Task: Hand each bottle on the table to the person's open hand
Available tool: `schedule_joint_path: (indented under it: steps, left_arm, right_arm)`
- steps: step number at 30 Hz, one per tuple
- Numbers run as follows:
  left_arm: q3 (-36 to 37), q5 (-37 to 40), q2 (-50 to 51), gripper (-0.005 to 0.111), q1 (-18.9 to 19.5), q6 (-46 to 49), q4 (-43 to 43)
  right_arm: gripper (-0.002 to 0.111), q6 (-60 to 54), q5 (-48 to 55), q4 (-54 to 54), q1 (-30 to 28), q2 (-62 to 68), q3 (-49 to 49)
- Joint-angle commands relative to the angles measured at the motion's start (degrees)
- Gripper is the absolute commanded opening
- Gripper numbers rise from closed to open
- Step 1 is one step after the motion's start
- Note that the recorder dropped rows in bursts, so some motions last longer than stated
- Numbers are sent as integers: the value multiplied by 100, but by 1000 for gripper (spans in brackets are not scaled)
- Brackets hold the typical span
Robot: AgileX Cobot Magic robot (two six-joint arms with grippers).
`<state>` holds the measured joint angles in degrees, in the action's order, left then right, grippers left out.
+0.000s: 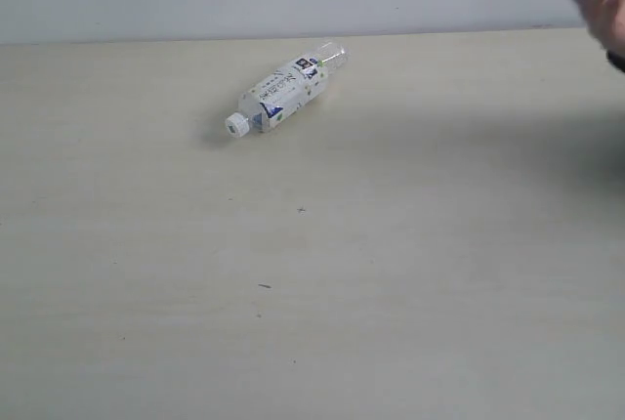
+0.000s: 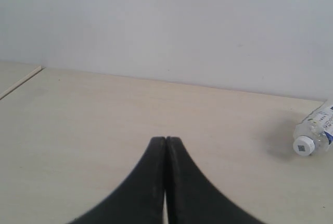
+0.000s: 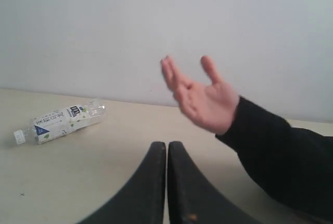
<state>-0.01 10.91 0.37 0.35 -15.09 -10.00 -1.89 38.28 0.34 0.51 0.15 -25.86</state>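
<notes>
Only the right wrist view shows the open hand (image 3: 202, 100) whole

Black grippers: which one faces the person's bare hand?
The right black gripper; the bare open hand is ahead of it, not of the left gripper.

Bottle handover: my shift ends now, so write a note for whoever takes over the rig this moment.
Left end effector: shut, empty.
Right end effector: shut, empty.
One bottle in view, on its side on the table, toward the far edge, untouched.
The person's open hand is raised at the right.
Done: nothing visible.
To do: grasp the bottle, hand it over.
</notes>
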Motion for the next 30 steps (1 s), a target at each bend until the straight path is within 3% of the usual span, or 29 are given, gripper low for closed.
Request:
schedule_joint_path:
  steps: [1, 30]
  left_arm:
    - [1, -11, -37, 0, -35, 3, 14]
    - [1, -11, -37, 0, -35, 3, 14]
  right_arm:
    - [2, 9, -24, -34, -23, -15, 29]
    - [2, 10, -83, 96, -23, -15, 29]
